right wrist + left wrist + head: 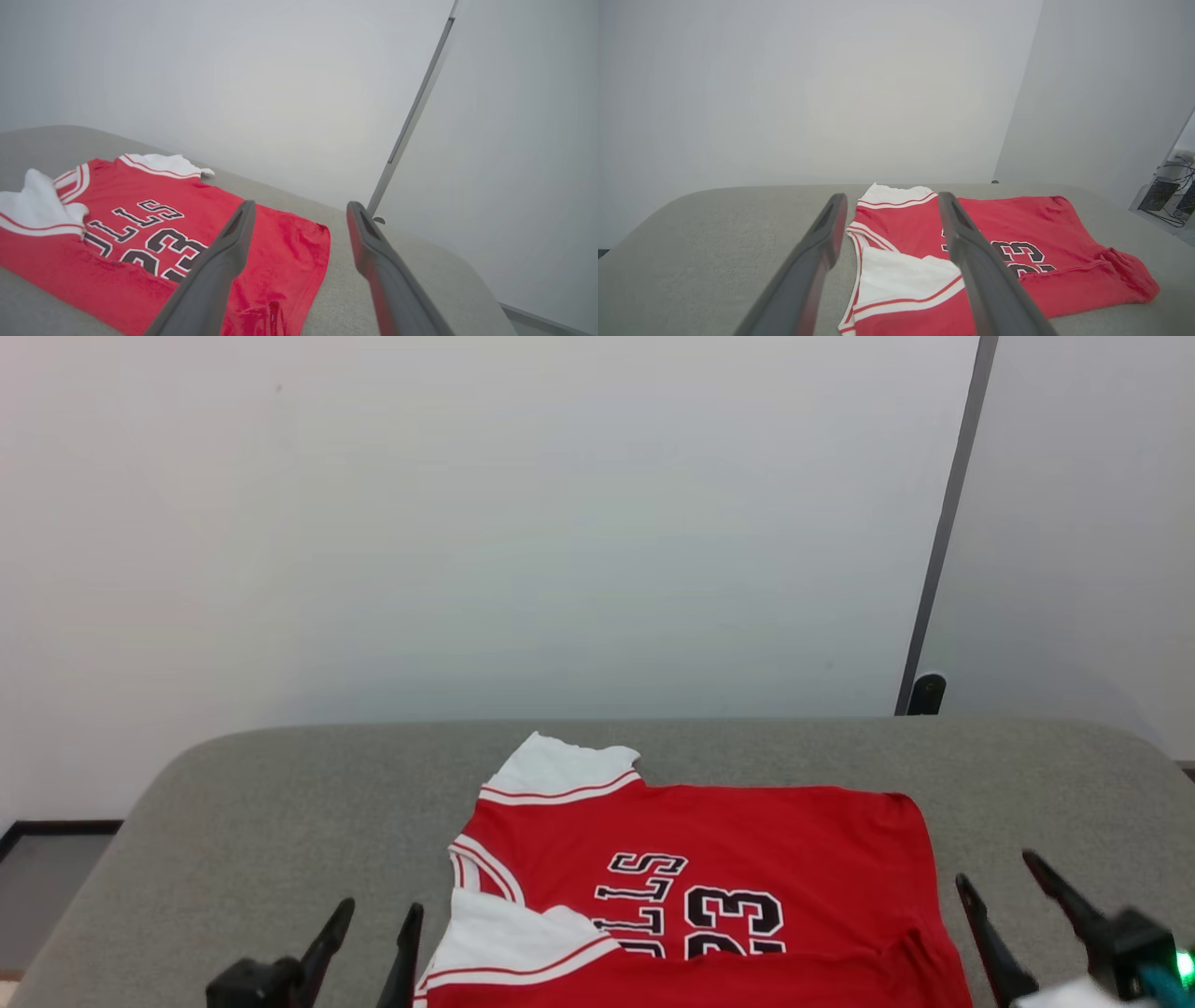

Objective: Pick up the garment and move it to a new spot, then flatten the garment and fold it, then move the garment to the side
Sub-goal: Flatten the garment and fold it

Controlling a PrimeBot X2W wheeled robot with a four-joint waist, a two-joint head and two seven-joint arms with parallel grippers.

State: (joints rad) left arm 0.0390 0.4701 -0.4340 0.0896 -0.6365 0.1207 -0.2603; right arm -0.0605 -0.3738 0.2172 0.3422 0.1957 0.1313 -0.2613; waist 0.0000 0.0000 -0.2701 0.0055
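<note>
Both finger pairs apart, empty: left gripper (381,907), right gripper (995,868). Red garment (709,840) on table (280,803); we lose near edge off-frame, fold half-hides lettering.

Bright red shirt (747,840) with black white-edged lettering, white sleeves (551,767) with thin red stripes, grey desk (261,821), pale wall (467,523)

We are holding our left gripper (381,907) low at our left side, its dark jaws pointing forward and standing apart, gripping nothing. We are holding our right gripper (995,868) low at our right, jaws spread wide, leaning slightly leftward, empty.
</note>
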